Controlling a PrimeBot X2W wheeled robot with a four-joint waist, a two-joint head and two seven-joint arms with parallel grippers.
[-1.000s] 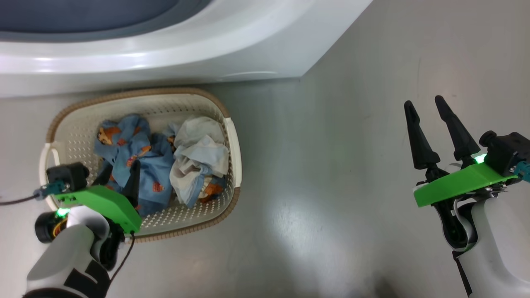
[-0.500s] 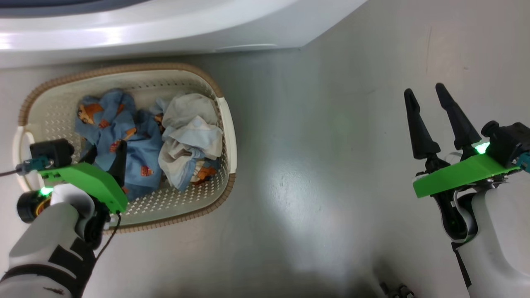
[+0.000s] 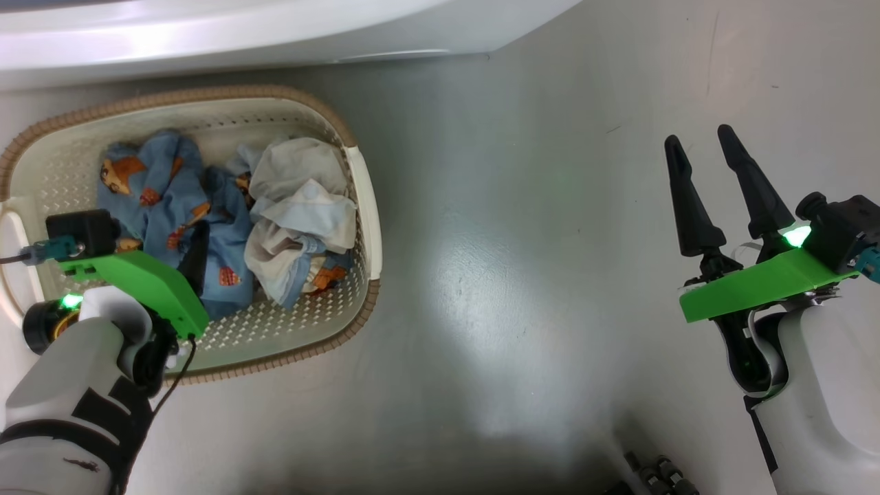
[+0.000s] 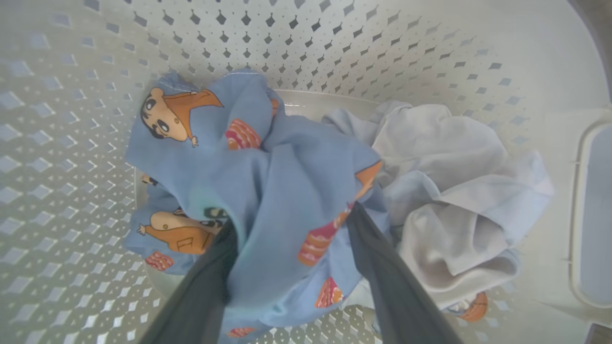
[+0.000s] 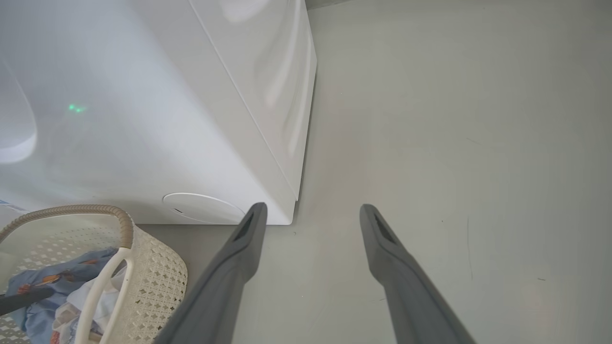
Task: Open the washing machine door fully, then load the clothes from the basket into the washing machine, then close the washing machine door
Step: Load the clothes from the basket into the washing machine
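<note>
The cream basket (image 3: 363, 206) stands on the floor against the white washing machine (image 3: 275, 34). In it lie the clothes: a blue cartoon-print garment (image 3: 151, 185) and a white cloth (image 3: 302, 199). My left gripper (image 3: 180, 249) reaches down into the basket. In the left wrist view the left gripper (image 4: 291, 220) is open, its fingers sunk either side of a fold of the blue garment (image 4: 287, 177), beside the white cloth (image 4: 454, 191). My right gripper (image 3: 698, 137) hangs open over bare floor, far right of the basket. The washing machine door is out of view.
The right wrist view looks past the open right gripper (image 5: 313, 210) at the washer's front corner (image 5: 287, 191), its round white cap (image 5: 203, 208) and the basket (image 5: 158, 272). Grey floor (image 3: 522, 261) stretches between the arms. Small dark parts (image 3: 653, 474) lie at the bottom edge.
The head camera has moved, so the washer and basket slid up and left in the picture. My left gripper stays in the basket, a little deeper in the clothes. The right gripper has barely shifted.
</note>
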